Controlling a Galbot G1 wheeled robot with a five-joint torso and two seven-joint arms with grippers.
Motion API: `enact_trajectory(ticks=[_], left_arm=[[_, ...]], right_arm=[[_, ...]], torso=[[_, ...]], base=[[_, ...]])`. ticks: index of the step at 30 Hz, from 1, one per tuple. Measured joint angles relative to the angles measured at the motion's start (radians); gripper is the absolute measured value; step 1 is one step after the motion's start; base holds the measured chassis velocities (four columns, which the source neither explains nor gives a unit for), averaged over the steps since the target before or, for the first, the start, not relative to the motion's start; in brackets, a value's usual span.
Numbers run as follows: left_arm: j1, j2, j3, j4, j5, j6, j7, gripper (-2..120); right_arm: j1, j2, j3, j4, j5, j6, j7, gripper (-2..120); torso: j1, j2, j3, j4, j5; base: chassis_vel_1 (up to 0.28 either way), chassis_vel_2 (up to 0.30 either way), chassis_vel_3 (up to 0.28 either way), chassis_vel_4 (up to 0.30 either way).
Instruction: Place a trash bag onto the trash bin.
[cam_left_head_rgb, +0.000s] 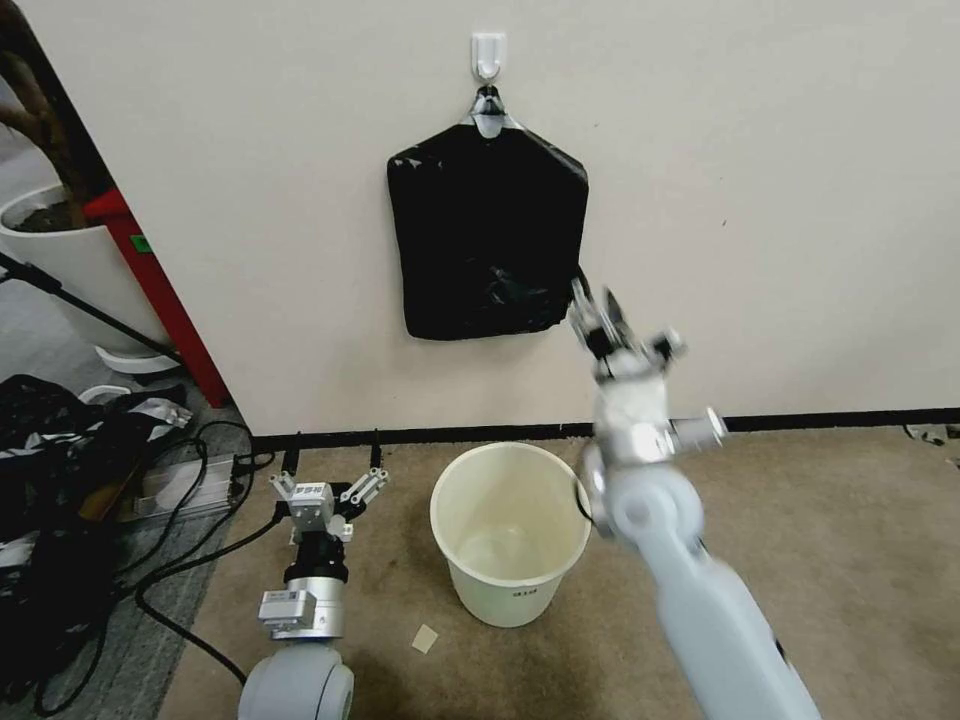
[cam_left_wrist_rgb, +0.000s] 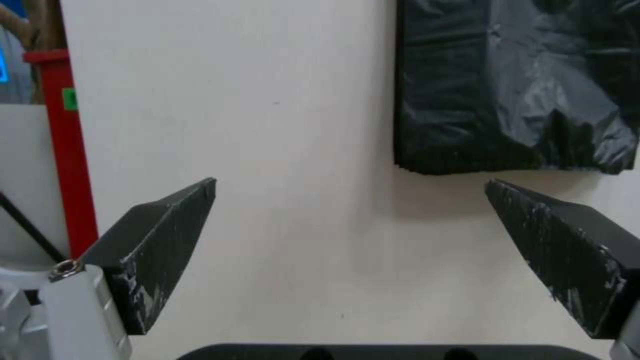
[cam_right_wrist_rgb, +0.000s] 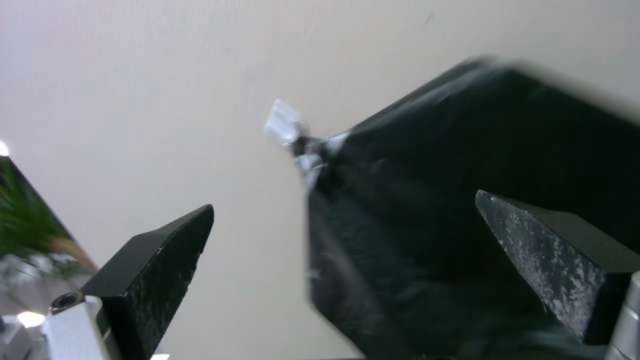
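The left gripper (cam_left_head_rgb: 333, 479) sits low at 7 o'clock, jaws wide, beside the bin (cam_left_head_rgb: 511, 575) on open carpet (cam_left_head_rgb: 850, 540). The right gripper (cam_left_head_rgb: 597, 305), blurred, jaws apart, reaches the lower corner of the black pack (cam_left_head_rgb: 486, 225) hanging from a wall hook (cam_left_head_rgb: 488, 53) at 12 o'clock; a crinkled bag (cam_left_head_rgb: 515, 285) shows there.

Pale grey arms, silver wrists, black wedge fingers (cam_left_wrist_rgb: 160, 240)

Pack of bags (cam_left_head_rgb: 487, 232) is hanging from a wall hook (cam_left_head_rgb: 488, 52), directly above and behind the trash bin (cam_left_head_rgb: 511, 532), which is sitting on the carpet (cam_left_head_rgb: 850, 560) near the wall. Right gripper (cam_left_head_rgb: 592, 306) is hovering at the pack's lower right corner. Left gripper (cam_left_head_rgb: 330, 490) is sitting low, left of the bin. Plant pot (cam_left_head_rgb: 75, 262) is standing far left, cables (cam_left_head_rgb: 150, 560) lying in front of it.
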Motion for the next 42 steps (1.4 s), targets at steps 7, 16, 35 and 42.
enact_trajectory(ticks=[7,16,35,42], left_arm=[[0.011,0.007,-0.014,-0.018,0.003,0.004,-0.016,100],[0.021,0.018,-0.031,-0.028,0.001,0.009,-0.021,100],[0.040,0.000,-0.033,-0.036,0.019,0.007,-0.023,100],[0.049,-0.007,-0.041,-0.044,0.027,0.007,-0.023,100]], right_arm=[[0.235,0.077,-0.007,-0.147,0.185,-0.158,0.037,100],[0.451,0.163,-0.025,-0.375,0.181,-0.149,0.050,100],[0.527,0.216,-0.026,-0.444,0.106,-0.157,0.023,100],[0.549,0.212,-0.010,-0.482,0.106,-0.157,-0.005,100]], torso=[[0.000,0.000,0.000,-0.0001,0.0003],[0.000,0.000,0.000,0.0000,0.0002],[0.000,0.000,0.000,-0.0001,0.0003],[0.000,0.000,0.000,-0.0002,0.0004]], base=[[0.000,0.000,0.000,0.000],[0.000,0.000,0.000,0.000],[0.000,0.000,0.000,0.000],[0.000,0.000,0.000,0.000]])
